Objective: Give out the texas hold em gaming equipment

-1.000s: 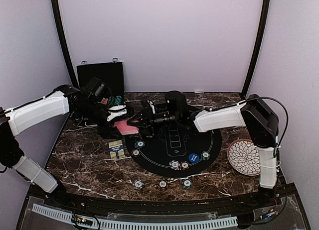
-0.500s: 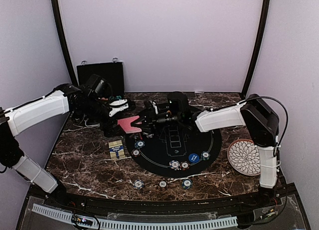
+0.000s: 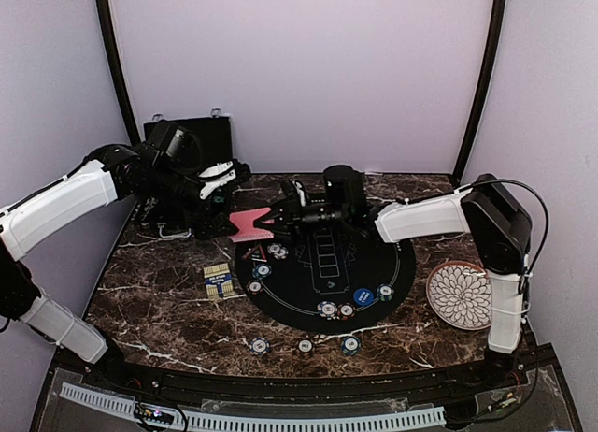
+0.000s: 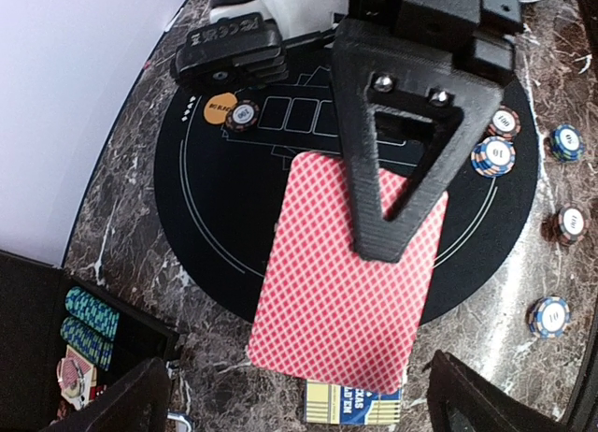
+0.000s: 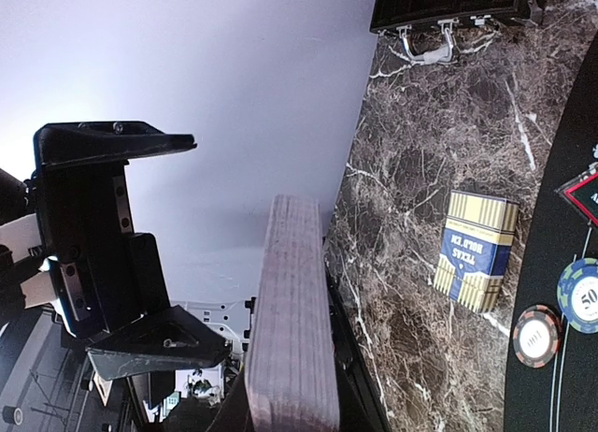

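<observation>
My right gripper (image 3: 273, 223) is shut on a deck of red-backed playing cards (image 3: 248, 224), holding it in the air over the left rim of the round black mat (image 3: 308, 282). In the left wrist view the deck (image 4: 350, 264) hangs under a black finger (image 4: 402, 142) of the right gripper. My left gripper (image 3: 222, 183) stands open just up and left of the deck, apart from it. Poker chips (image 3: 327, 309) and a blue disc button (image 3: 363, 296) lie on the mat. Three chips (image 3: 305, 346) sit on the marble in front.
A yellow-and-blue card box (image 3: 218, 280) lies on the marble left of the mat. The black case (image 3: 190, 137) stands open at the back left with teal chips (image 4: 89, 324) inside. A white patterned plate (image 3: 460, 295) sits at the right.
My left gripper opened, let go of the deck and drew back up and left. My right gripper closed on the deck and carries it slightly up and right.
</observation>
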`<state>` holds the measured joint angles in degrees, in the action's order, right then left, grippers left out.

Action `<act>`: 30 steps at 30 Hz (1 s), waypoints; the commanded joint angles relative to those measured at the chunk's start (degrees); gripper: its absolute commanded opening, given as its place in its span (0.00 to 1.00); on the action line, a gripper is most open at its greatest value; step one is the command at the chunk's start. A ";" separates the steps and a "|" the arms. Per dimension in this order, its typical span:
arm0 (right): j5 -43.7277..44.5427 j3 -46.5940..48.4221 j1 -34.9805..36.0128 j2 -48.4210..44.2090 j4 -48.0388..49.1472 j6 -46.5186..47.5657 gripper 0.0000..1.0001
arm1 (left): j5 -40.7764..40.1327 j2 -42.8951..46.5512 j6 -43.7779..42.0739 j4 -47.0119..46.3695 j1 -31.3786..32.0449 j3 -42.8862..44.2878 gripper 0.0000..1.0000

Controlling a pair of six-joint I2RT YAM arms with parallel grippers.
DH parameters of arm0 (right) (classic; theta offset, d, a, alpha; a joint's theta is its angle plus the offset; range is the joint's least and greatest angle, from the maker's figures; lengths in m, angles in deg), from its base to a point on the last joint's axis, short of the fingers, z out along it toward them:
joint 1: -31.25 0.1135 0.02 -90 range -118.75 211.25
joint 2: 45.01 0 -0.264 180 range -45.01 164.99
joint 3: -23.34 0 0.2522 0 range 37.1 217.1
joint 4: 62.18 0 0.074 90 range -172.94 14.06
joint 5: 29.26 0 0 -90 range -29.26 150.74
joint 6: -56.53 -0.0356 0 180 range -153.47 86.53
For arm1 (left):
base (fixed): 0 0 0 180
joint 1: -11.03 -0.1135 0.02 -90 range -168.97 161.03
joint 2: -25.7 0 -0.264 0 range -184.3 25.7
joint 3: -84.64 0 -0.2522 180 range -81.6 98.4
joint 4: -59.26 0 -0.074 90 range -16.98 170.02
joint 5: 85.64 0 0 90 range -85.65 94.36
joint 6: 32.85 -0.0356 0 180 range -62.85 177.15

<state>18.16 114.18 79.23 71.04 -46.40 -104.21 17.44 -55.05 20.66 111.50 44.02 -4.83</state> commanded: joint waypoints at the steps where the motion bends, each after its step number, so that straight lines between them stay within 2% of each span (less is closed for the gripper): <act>1: -0.87 -0.50 0.33 -2.16 1.63 0.40 0.00 | 10.80 1.96 -1.72 1.17 -0.25 -0.37 0.99; 10: -1.14 0.26 0.28 -1.66 2.14 -0.15 0.00 | 14.60 1.12 -3.47 5.86 -0.18 2.11 0.99; 15: -1.62 0.44 0.27 -1.47 3.96 -1.36 0.00 | 15.08 -2.14 -5.24 10.67 -0.02 11.94 0.99; 17: -1.55 0.38 0.33 -1.72 4.56 -1.52 0.00 | 15.40 -2.97 -5.29 10.69 -0.03 13.19 0.99; 23: -1.40 -0.37 0.61 -2.66 6.78 -2.87 0.00 | 15.21 0.98 -5.29 2.86 1.65 2.79 0.99; 30: -2.73 0.26 1.28 -2.37 8.08 -3.82 0.00 | 13.13 -0.53 -6.77 2.28 2.48 0.28 0.99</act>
<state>17.06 113.72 79.72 71.02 -44.17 -107.07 31.25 -55.66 15.24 115.44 46.31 -4.33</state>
